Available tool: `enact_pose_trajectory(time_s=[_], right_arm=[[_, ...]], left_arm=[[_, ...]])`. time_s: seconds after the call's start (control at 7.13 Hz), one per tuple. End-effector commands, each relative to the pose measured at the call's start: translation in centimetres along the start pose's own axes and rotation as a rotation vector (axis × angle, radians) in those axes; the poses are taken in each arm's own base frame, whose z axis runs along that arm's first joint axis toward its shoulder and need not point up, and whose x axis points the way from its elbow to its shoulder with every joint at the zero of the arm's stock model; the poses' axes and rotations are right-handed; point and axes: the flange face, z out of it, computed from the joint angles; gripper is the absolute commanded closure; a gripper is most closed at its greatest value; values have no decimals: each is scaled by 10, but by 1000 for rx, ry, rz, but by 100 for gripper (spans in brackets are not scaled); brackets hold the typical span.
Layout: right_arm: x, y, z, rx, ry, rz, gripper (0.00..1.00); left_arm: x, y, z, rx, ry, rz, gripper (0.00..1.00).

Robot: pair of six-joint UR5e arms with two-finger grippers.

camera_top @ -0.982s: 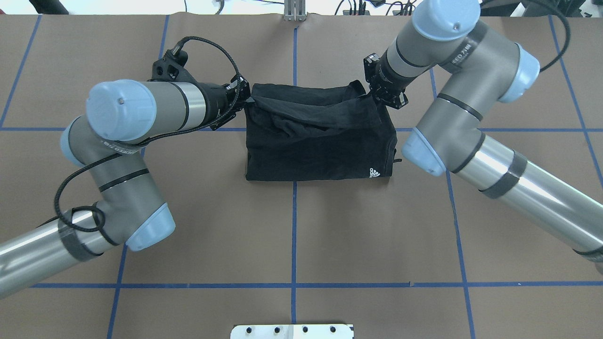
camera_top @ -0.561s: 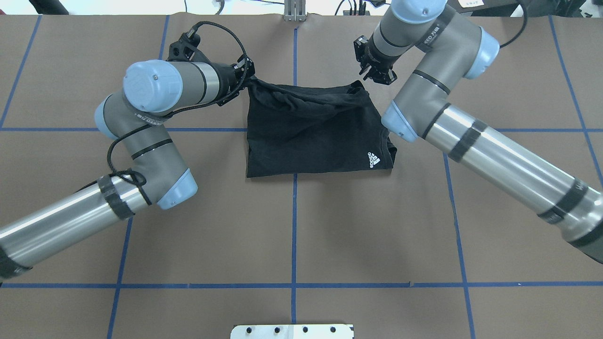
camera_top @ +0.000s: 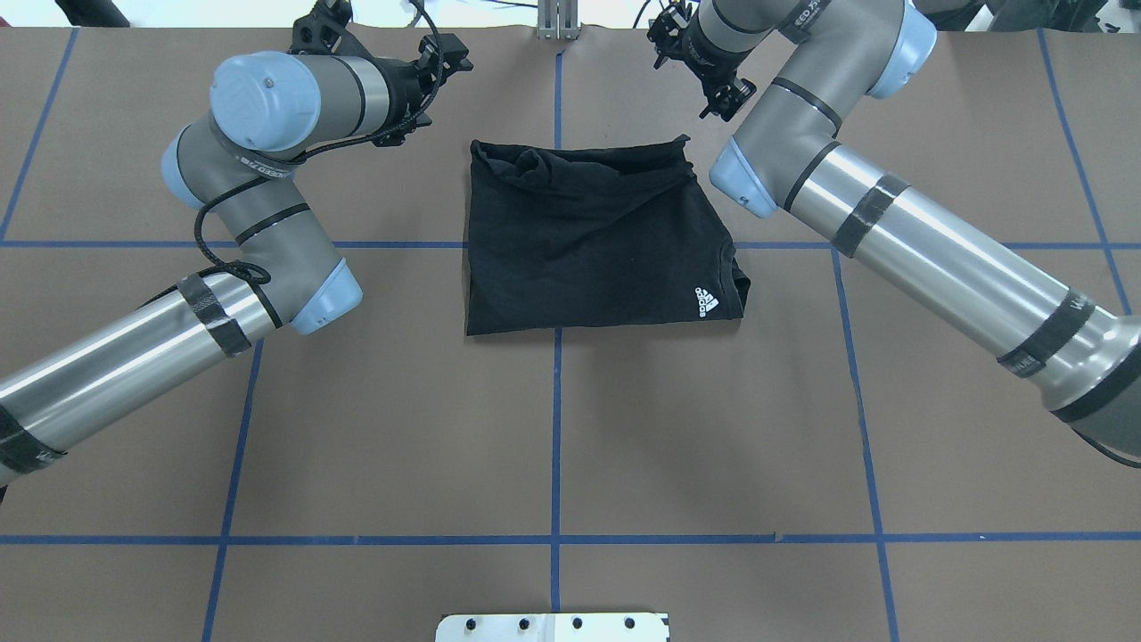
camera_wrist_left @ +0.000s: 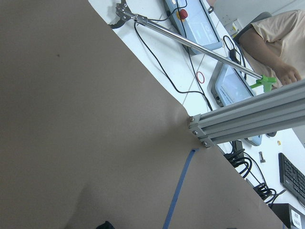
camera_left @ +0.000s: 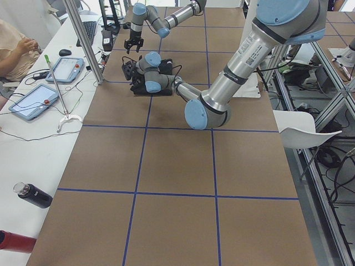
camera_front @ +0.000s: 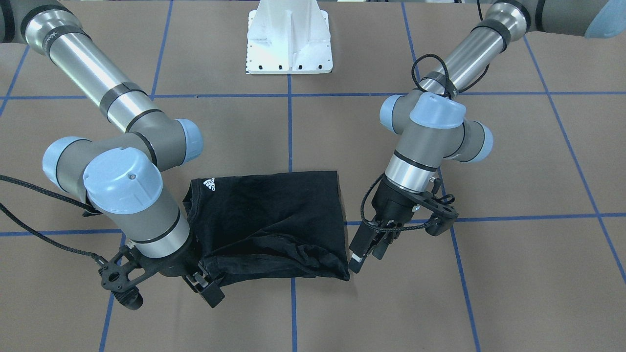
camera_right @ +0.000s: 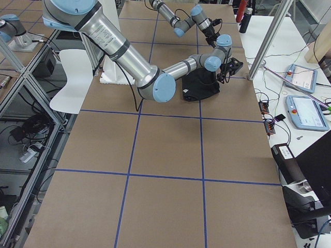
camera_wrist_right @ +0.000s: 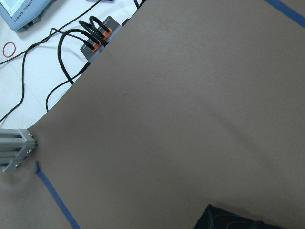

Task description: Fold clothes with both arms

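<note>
Black T-shirt [camera_top: 588,241] lies folded on the surface [camera_top: 553,428], between the arms. Left gripper [camera_front: 367,254] and right gripper [camera_front: 208,288] flank its bunched edge, jaws parted, holding nothing.

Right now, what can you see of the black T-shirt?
The black T-shirt lies folded into a rough rectangle on the brown table, across a blue tape line. The cloth looks soft and matte. Its edge nearest the robot is flat and straight; the far edge is bunched and wrinkled. A small white logo shows at the near corner on the robot's right. Neither the left claw nor the right claw grips it.
</note>
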Motion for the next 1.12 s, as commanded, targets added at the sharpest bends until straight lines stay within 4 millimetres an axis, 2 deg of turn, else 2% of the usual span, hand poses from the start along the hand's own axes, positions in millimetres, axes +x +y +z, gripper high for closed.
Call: enact_pose_trajectory(time_s=[0.0, 0.14, 0.28, 0.56, 0.7, 0.84, 0.98], right_arm=[[10, 40, -17, -29, -32, -39, 0], [7, 73, -30, -29, -34, -59, 31], [6, 124, -48, -47, -32, -103, 99], [19, 226, -13, -8, -37, -233, 100], [23, 224, -3, 4, -19, -279, 100], [13, 225, 18, 33, 4, -292, 100], [-4, 225, 39, 48, 3, -296, 100]], left_arm=[[-16, -4, -39, -27, 24, 179, 0], [-42, -12, -76, -73, 31, 319, 0], [-47, -19, -101, -74, 43, 398, 0], [-42, -37, -114, -83, 17, 404, 0], [-56, -51, -136, -96, 16, 459, 0], [-62, -60, -155, -118, 20, 482, 0], [-61, -60, -156, -121, 20, 476, 0]])
